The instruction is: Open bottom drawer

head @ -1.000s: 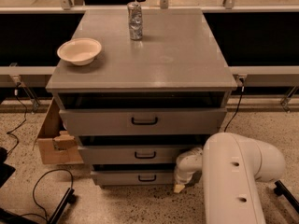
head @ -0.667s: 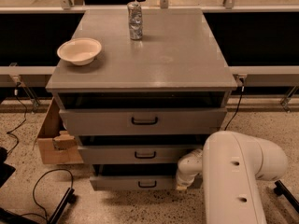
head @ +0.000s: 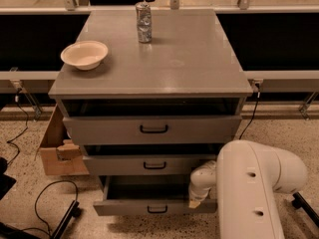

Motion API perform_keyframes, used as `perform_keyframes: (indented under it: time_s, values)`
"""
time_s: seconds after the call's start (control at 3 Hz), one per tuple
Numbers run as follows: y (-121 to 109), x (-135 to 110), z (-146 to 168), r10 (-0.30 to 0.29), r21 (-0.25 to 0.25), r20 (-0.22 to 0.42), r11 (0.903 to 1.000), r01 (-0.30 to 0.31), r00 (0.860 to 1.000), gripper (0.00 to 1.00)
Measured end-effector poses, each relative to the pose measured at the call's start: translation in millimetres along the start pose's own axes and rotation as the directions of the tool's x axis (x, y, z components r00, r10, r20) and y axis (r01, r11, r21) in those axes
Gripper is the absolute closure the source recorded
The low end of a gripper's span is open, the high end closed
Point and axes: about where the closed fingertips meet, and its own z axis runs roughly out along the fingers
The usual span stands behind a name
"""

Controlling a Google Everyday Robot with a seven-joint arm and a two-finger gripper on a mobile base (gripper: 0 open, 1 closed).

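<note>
Our hand [head: 196,201] sits at the right end of the narrow grey bottom drawer [head: 124,208], probably to drag it out; we cannot tell its grip.

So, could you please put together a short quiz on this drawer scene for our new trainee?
1. True or false: the bottom drawer is fully shut.
2. Which sits nearer the left edge of the cabinet top? A: the pale bowl. B: the metal can. C: neither, they touch.
3. Where is the pincer?
Key: 1. False; its inside shows behind the front. 2. A. 3. At the right end of the bottom drawer's front, at the tip of the white arm.
</note>
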Motion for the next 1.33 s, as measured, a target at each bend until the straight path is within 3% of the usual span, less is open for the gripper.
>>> perform_keyframes:
  time_s: [1.0, 1.33]
  values:
    - [3.7, 0.4, 3.0, 0.000, -0.006, -0.001, 1.0000, 0.000, 1.000, 0.17]
    - [3.9, -0.1, -0.3, 0.000, -0.007, -0.001, 1.0000, 0.000, 1.000, 0.00]
